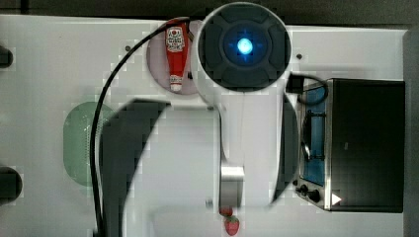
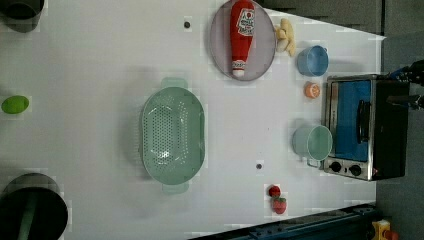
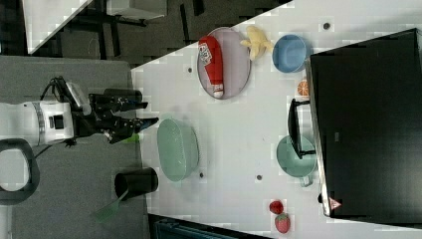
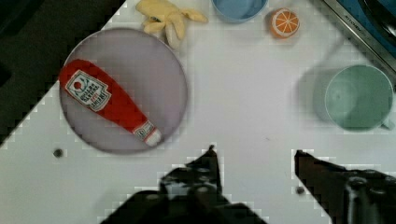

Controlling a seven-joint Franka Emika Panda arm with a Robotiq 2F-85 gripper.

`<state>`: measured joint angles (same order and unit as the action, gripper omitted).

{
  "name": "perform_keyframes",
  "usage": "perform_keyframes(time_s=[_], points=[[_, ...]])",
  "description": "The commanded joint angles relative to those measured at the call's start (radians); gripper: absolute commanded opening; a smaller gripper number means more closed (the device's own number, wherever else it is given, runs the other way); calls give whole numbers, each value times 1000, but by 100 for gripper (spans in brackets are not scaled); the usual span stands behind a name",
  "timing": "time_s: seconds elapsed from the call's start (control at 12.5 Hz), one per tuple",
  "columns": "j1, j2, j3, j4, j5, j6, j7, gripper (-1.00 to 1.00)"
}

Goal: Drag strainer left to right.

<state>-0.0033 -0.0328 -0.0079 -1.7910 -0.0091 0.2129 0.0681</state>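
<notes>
While its jaws are standing spread with nothing between them, the gripper (image 3: 142, 122) is hanging well above the table, not yet at the strainer (image 2: 173, 135).

Sitting empty on the white table (image 2: 100, 60), the mint strainer is lying left of centre in the left view, apart from everything else; to drag it well, I judge the fingers (image 4: 205, 163) should be coming down over one rim wall or tab handle, hooking it firmly and pulling low and steady so it is sliding rather than tipping. Beyond it, the grey plate (image 2: 220, 55) is carrying a ketchup bottle (image 2: 241, 35), while the blue cup (image 2: 312, 61) and green cup (image 2: 313, 142) are looking empty beside the toaster oven (image 2: 365, 127).
</notes>
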Motion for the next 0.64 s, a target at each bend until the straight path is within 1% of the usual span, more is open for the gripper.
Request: perform_keyframes(time_s=[0.08, 0.24, 0.48, 0.64], points=[[-21, -403, -28, -232, 14, -176, 54, 59], [-16, -400, -13, -233, 25, -175, 59, 99], [12, -367, 80, -233, 57, -165, 98, 100], [29, -324, 180, -233, 63, -145, 216, 100]])
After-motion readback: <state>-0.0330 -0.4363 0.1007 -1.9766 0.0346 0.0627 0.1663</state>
